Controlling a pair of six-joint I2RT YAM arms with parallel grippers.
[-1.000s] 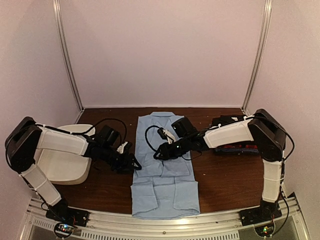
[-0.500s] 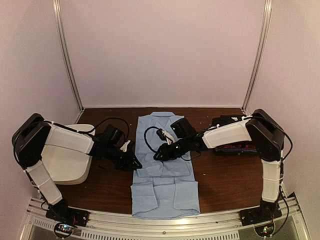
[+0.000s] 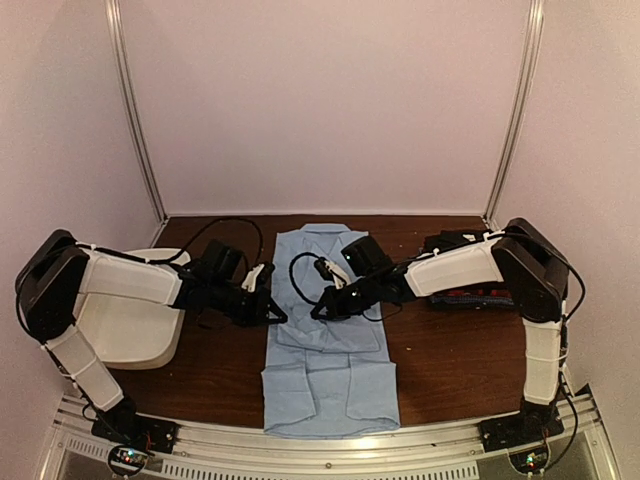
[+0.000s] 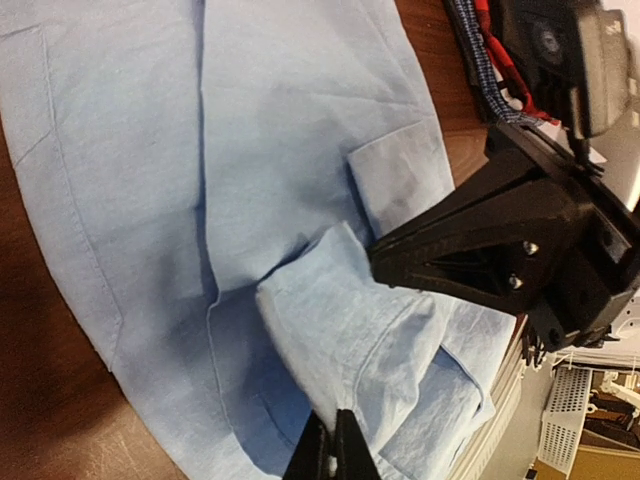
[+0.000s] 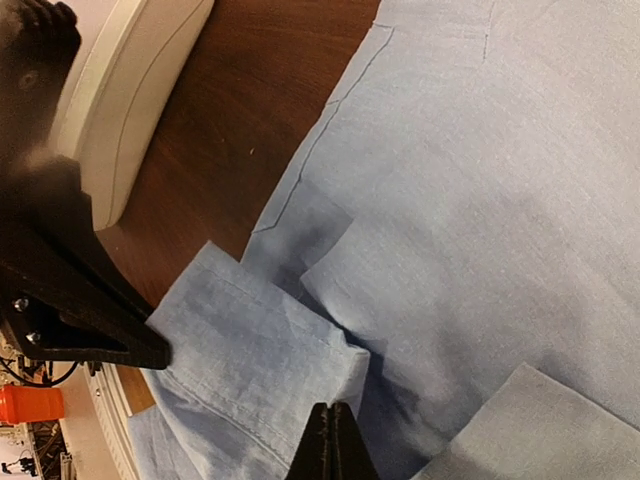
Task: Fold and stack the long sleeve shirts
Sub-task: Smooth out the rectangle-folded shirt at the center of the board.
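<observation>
A light blue long sleeve shirt (image 3: 330, 385) lies flat down the middle of the brown table, collar at the far end. Its folded-in sleeve cuff (image 4: 350, 330) (image 5: 240, 340) is raised off the body of the shirt (image 4: 280, 120) (image 5: 520, 200). My left gripper (image 3: 277, 315) (image 4: 336, 425) is shut on the cuff's near edge. My right gripper (image 3: 318, 312) (image 5: 335, 420) is shut on the cuff's opposite corner. The two grippers face each other over the shirt's left half. Folded shirts in black, red and blue check (image 3: 480, 297) (image 4: 478, 50) sit at the right, partly hidden by the right arm.
A white plastic tub (image 3: 125, 325) (image 5: 130, 90) stands at the table's left, under the left arm. Black cables loop over the shirt's upper part. The metal rail (image 3: 320, 445) runs along the near edge.
Both grippers have shut on the cuff. The left gripper has moved right and a little farther back, onto the shirt's left edge. The right gripper has barely moved.
</observation>
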